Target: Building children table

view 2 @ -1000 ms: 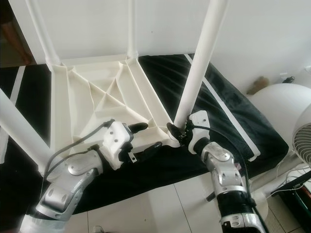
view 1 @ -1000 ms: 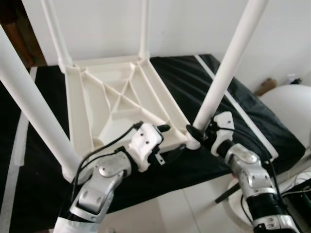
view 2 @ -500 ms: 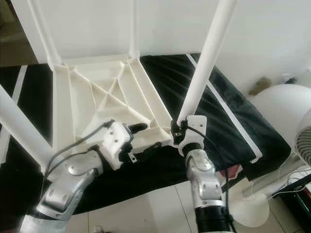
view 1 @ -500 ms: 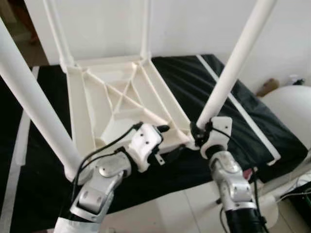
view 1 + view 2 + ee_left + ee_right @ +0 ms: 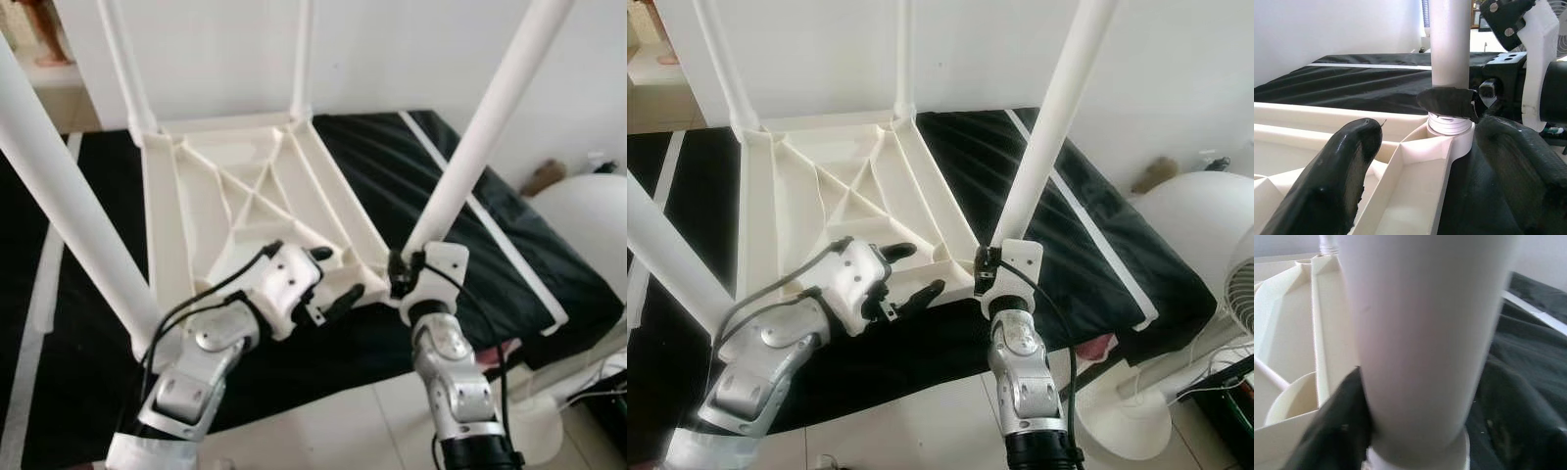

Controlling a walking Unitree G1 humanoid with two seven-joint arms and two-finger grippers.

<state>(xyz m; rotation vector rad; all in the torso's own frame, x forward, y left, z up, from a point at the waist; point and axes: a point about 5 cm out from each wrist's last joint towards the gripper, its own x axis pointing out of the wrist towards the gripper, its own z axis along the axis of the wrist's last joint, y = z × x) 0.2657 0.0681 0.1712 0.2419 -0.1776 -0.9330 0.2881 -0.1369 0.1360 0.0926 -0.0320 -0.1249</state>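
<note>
R gripper (image 5: pixel 984 266) on table leg (image 5: pixel 1048 127)

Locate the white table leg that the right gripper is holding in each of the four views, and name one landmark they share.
Left eye view: white table leg slants up from the tabletop's near right corner.
Right eye view: same leg, right of centre, above the right gripper.
Left wrist view: upright post, upper middle.
Right wrist view: broad blurred column close up.
Shared landmark: the corner socket at its base.
</note>
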